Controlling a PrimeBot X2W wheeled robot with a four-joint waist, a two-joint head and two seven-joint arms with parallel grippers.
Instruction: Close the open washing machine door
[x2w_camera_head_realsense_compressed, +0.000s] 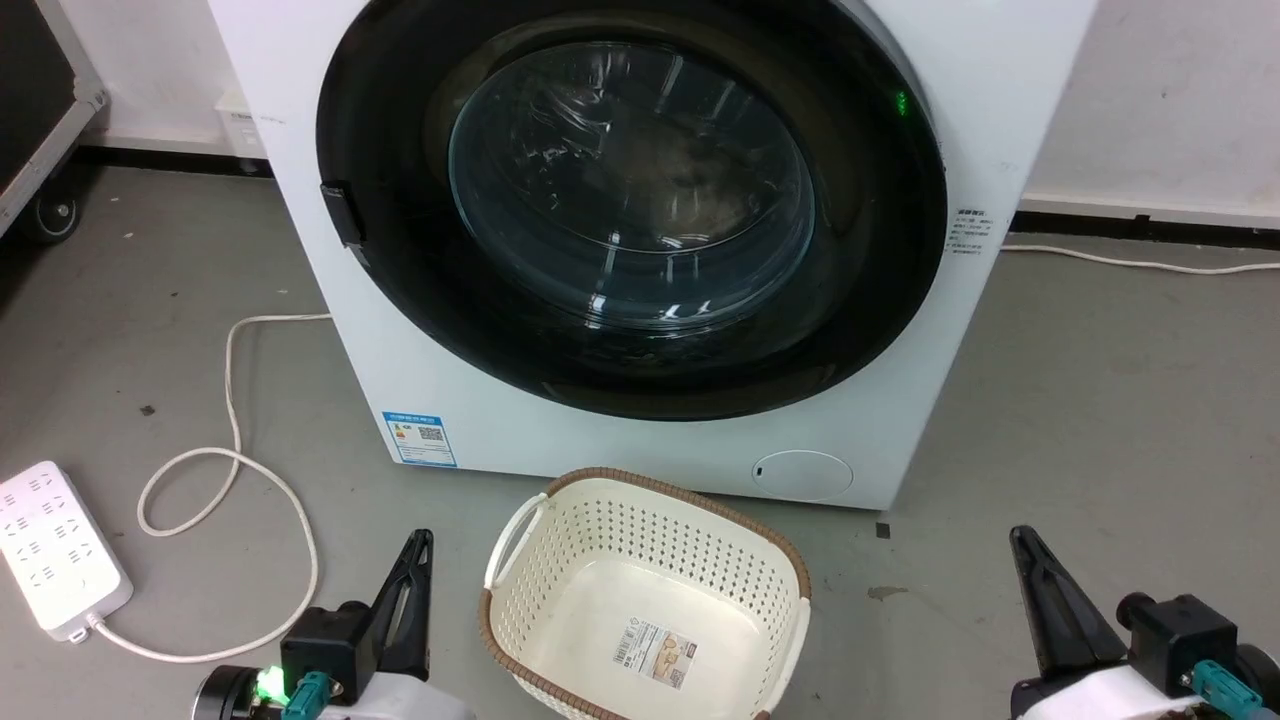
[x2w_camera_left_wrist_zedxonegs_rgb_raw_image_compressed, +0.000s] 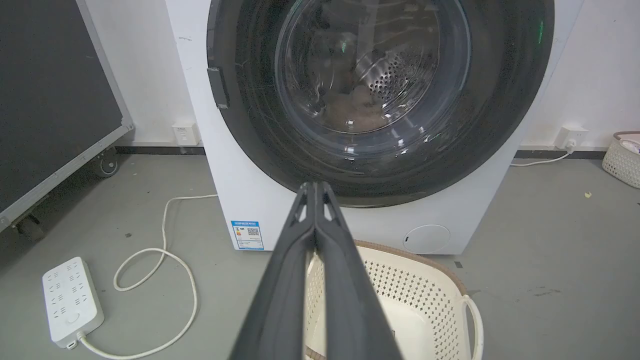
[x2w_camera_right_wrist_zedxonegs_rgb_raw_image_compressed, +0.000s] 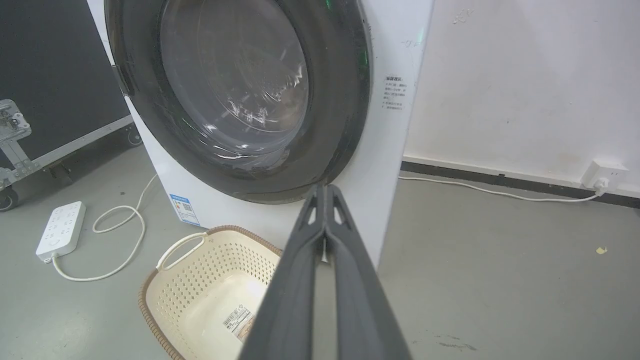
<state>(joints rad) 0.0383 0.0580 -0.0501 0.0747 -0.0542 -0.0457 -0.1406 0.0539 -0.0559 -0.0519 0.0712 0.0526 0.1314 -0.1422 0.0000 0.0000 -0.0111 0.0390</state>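
The washing machine door (x2w_camera_head_realsense_compressed: 632, 190) is a big round black-rimmed door with a bulging clear glass window, and it lies flat against the front of the white machine (x2w_camera_head_realsense_compressed: 560, 440). Its dark latch tab (x2w_camera_head_realsense_compressed: 340, 212) sits on the left rim. The left wrist view looks at the door (x2w_camera_left_wrist_zedxonegs_rgb_raw_image_compressed: 372, 65) head-on, and the right wrist view sees the door (x2w_camera_right_wrist_zedxonegs_rgb_raw_image_compressed: 235, 85) at an angle, with no gap at the rim. My left gripper (x2w_camera_head_realsense_compressed: 425, 540) and right gripper (x2w_camera_head_realsense_compressed: 1018, 538) are low in front of the machine, both shut and empty, well short of the door. The joined tips show as the left gripper (x2w_camera_left_wrist_zedxonegs_rgb_raw_image_compressed: 315, 186) and the right gripper (x2w_camera_right_wrist_zedxonegs_rgb_raw_image_compressed: 324, 188).
A cream perforated basket (x2w_camera_head_realsense_compressed: 600, 520) with a brown rim stands on the floor right before the machine, between my grippers. A white power strip (x2w_camera_head_realsense_compressed: 55, 550) and its looping cable (x2w_camera_head_realsense_compressed: 235, 460) lie at left. A black wheeled case (x2w_camera_left_wrist_zedxonegs_rgb_raw_image_compressed: 50, 100) stands further left. Another basket (x2w_camera_left_wrist_zedxonegs_rgb_raw_image_compressed: 622, 160) sits by the wall at right.
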